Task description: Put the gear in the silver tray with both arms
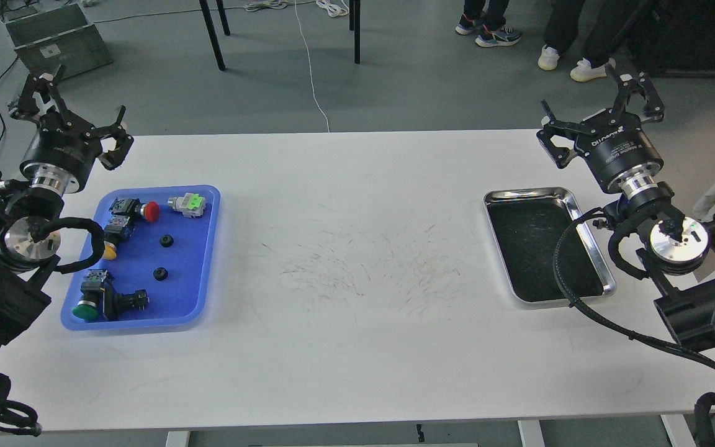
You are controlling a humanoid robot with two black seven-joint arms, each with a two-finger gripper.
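Note:
Two small black gears lie in the blue plastic tray (205,261) at the left: one (166,241) near the middle and one (160,273) just below it. The silver tray (599,261), with its dark floor holding nothing, lies at the right of the white table. My left gripper (69,105) is open and empty, raised beyond the blue tray's far left corner. My right gripper (606,102) is open and empty, raised beyond the silver tray's far right corner. Neither gripper touches anything.
The blue tray also holds push-button switches: red (146,211), green-and-white (187,203), yellow (112,239), green (94,304). The white table (357,248) is scuffed in the middle. People's feet (575,65), table legs and a grey crate (53,37) stand beyond the far edge.

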